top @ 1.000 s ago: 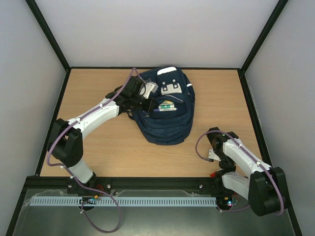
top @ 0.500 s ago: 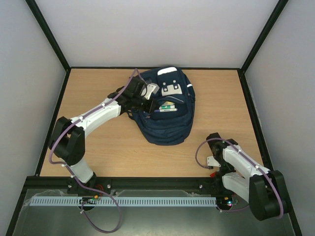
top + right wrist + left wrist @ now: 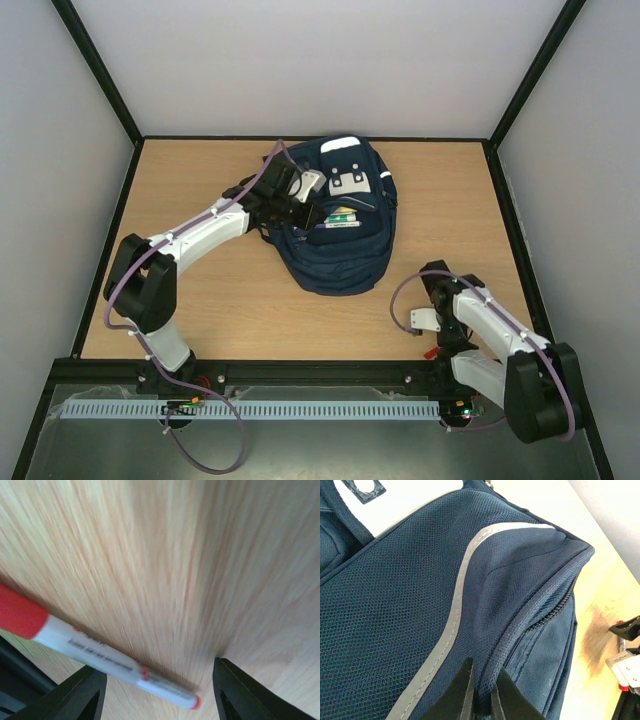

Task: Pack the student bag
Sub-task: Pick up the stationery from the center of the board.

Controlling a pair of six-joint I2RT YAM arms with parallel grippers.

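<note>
The student bag [image 3: 340, 255], navy with thin pale stripes and a grey-white patch, lies at the back centre of the table. Its front pocket gapes and shows green and white items [image 3: 340, 215]. My left gripper [image 3: 312, 212] is at that pocket's left edge. In the left wrist view it [image 3: 482, 700] is shut on a ridge of the bag's fabric [image 3: 420, 605] beside a zip. My right gripper [image 3: 436, 342] hangs low near the table's front edge. In the right wrist view it [image 3: 157, 672] is open over a white marker with a red cap [image 3: 95, 652] lying on the wood, fingers on either side without touching it.
Black frame rails [image 3: 300, 372] run along the table's front edge just in front of the marker [image 3: 432, 353]. Grey walls close the back and both sides. Bare wood [image 3: 230, 300] lies between the bag and the front edge.
My right arm has shifted slightly left and lowered over the marker. The left gripper has edged slightly right along the bag, still shut on the fabric.
</note>
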